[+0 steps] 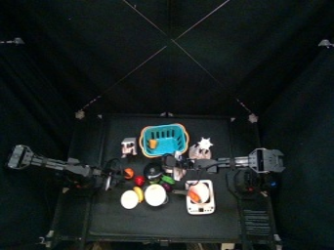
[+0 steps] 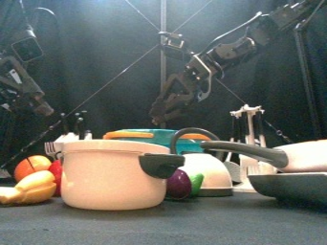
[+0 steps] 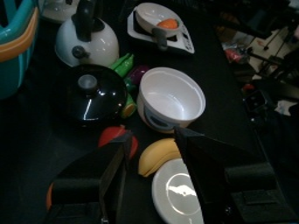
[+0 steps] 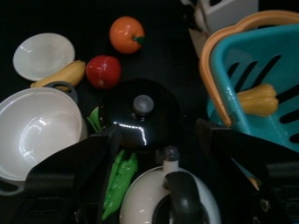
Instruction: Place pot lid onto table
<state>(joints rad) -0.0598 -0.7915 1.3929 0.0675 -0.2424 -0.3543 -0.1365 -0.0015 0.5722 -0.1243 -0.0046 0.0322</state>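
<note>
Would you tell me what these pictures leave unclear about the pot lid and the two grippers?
- Pot lid: hidden in the front view behind the cream pot; tiny from the top.
- What the lid rests on: its underside is unseen in both wrist views.
- Left gripper: fingertips blur in the left wrist view.
- Right gripper: jaws open, finger bases cut by the picture's edge.

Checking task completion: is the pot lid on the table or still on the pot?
On the table. The black lid lies flat, knob up, beside the white pot, whose mouth is open and empty.
</note>
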